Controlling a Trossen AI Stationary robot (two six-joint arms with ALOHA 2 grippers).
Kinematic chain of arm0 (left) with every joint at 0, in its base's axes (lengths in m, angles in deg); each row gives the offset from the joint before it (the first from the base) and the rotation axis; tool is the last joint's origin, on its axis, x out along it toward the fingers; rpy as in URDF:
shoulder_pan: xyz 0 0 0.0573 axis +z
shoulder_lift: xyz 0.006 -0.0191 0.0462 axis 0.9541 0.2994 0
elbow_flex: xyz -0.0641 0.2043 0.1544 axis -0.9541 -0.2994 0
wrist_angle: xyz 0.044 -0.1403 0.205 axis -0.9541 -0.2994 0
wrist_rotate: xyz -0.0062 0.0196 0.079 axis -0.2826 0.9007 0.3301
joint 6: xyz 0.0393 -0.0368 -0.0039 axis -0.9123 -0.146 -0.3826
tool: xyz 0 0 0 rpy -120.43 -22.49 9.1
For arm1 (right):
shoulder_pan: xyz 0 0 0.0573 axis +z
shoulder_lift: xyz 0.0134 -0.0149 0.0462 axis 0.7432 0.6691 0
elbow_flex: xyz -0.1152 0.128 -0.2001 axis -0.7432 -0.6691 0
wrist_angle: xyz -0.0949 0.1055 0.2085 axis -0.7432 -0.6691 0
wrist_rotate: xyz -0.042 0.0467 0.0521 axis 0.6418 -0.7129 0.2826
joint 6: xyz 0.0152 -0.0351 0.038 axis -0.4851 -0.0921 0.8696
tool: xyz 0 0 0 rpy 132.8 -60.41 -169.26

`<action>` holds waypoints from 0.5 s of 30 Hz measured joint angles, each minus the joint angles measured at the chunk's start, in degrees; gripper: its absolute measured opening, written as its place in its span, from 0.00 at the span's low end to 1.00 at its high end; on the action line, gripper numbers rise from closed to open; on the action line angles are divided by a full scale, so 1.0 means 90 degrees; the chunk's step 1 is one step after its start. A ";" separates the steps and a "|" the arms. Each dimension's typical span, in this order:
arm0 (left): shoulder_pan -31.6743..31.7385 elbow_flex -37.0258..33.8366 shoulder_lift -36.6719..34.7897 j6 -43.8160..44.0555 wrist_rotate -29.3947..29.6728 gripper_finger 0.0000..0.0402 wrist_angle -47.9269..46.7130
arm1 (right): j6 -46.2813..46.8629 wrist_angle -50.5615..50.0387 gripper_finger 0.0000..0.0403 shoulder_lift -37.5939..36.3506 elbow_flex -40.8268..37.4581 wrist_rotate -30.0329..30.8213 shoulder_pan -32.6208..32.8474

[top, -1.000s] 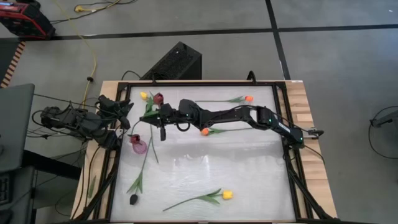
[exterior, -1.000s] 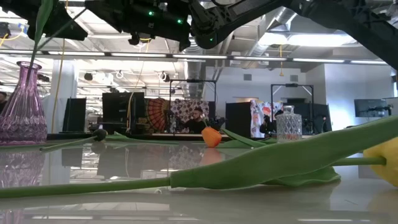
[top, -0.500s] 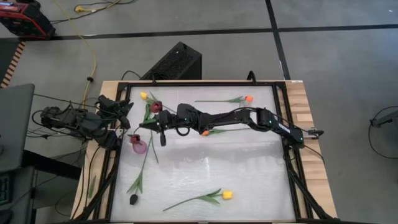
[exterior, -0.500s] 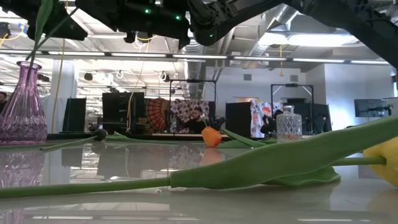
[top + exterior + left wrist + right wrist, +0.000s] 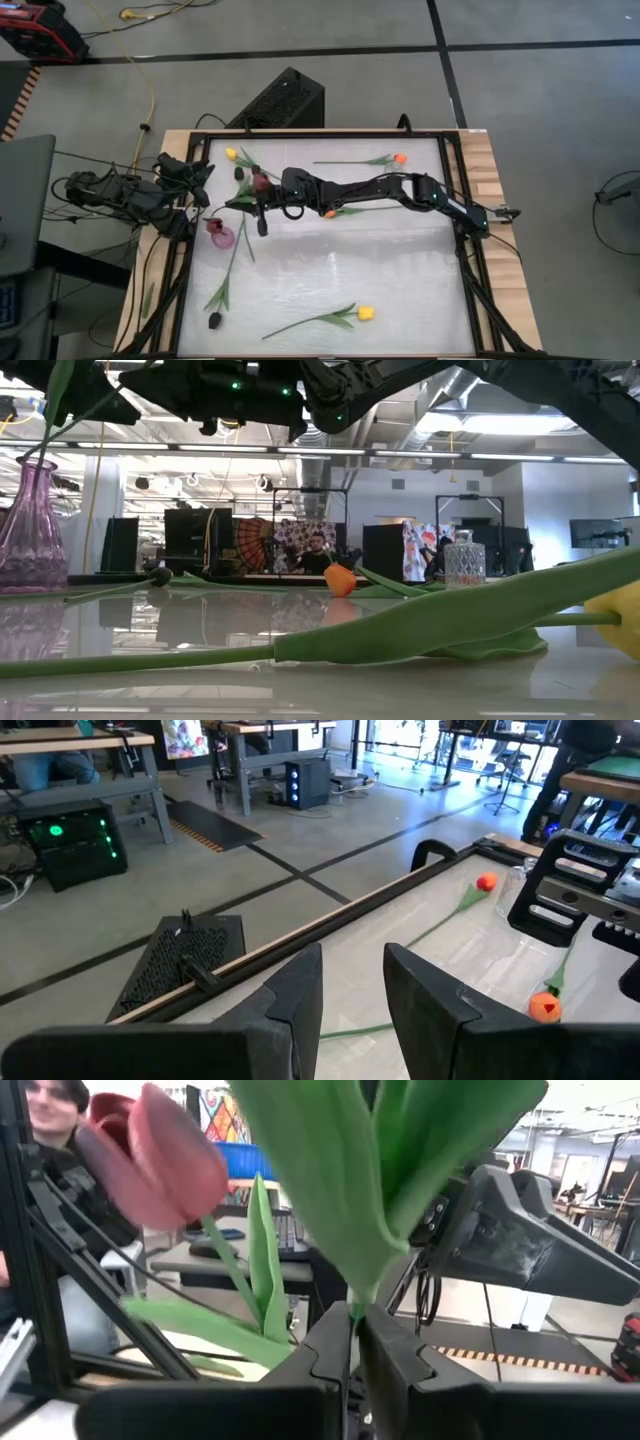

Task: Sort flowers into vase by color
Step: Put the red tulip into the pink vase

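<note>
A dark red tulip point(image 5: 262, 182) with green leaves point(image 5: 340, 1190) is held over the table's far left part, and my right gripper point(image 5: 252, 198) is shut on its stem. In the low view the stem point(image 5: 58, 405) runs down into the mouth of a purple glass vase point(image 5: 25, 520), which also shows from above point(image 5: 221, 233). My left gripper point(image 5: 352, 965) waits open at the table's left edge point(image 5: 198, 180), touching nothing. Other tulips lie flat on the table: yellow point(image 5: 366, 313), orange point(image 5: 329, 212), orange point(image 5: 399, 158), yellow point(image 5: 231, 153) and a dark one point(image 5: 214, 320). My right gripper pinches the tulip's thin stem point(image 5: 352, 1318) between its two fingers, just below the leaves. The fingers come in about level from the table's right and lie across the stem. The head point(image 5: 160, 1160) stands above the hold, and the stem slants down toward the purple vase.
A clear glass vase point(image 5: 463, 560) stands on the table in the low view. A black frame point(image 5: 455, 200) runs around the white table top. My right arm point(image 5: 380, 188) stretches across the far half. A person point(image 5: 50, 1110) sits beyond the table's left side.
My right gripper has crept toward the table's near edge with the dark red tulip. The tulip's head has swung from the far edge toward the near edge, closer to the gripper. In the low view the purple vase has shifted a little to the left.
</note>
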 joint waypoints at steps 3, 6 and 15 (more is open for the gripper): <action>0.0000 0.0002 0.0000 0.0001 0.0000 0.24 0.0000 | -0.0190 -0.0007 0.12 0.0000 0.0000 0.0084 0.0018; 0.0002 0.0000 0.0000 0.0002 0.0000 0.24 0.0000 | -0.0358 -0.0044 0.10 0.0000 0.0000 0.0174 0.0036; 0.0002 0.0002 0.0002 -0.0011 -0.0044 0.24 0.0000 | -0.0395 -0.0657 0.07 -0.0196 -0.0007 0.0191 0.0034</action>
